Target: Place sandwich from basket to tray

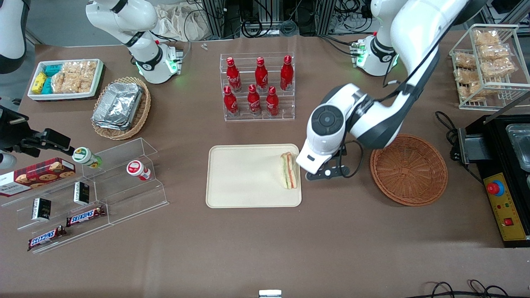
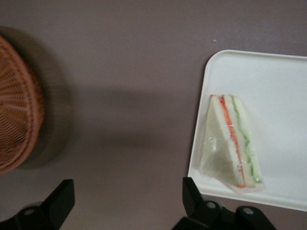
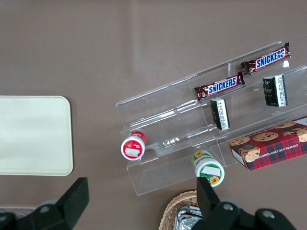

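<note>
The sandwich (image 1: 289, 170) (image 2: 232, 141), a plastic-wrapped wedge with its red and green filling showing, lies on the cream tray (image 1: 244, 178) (image 2: 278, 91), right at the tray's edge nearest the basket. The reddish-brown wicker basket (image 1: 409, 169) (image 2: 17, 120) holds nothing and stands toward the working arm's end of the table. My gripper (image 2: 127, 201) hangs over bare table between tray and basket, open wide with nothing between its fingers. In the front view its white hand (image 1: 312, 159) sits just beside the sandwich.
A clear rack of red cola bottles (image 1: 258, 87) stands farther from the front camera than the tray. A tan basket of foil containers (image 1: 121, 106), a white snack bin (image 1: 66, 78) and acrylic shelves (image 1: 87, 186) lie toward the parked arm's end. A black control box (image 1: 505, 165) flanks the basket.
</note>
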Controlling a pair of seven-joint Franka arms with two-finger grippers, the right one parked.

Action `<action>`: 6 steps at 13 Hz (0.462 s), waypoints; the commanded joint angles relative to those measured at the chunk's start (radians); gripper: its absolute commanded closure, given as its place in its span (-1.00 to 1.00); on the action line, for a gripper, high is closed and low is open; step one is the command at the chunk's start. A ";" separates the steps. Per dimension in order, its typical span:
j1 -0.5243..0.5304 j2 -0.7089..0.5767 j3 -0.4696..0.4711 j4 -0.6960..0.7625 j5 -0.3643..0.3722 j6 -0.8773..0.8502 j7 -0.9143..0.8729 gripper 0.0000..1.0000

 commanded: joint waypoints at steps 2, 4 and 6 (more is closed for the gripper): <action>0.048 -0.104 -0.003 -0.030 -0.019 -0.110 0.006 -1.00; 0.079 -0.125 -0.003 -0.030 -0.019 -0.118 0.050 -1.00; 0.121 -0.133 -0.002 -0.030 -0.019 -0.119 0.090 -1.00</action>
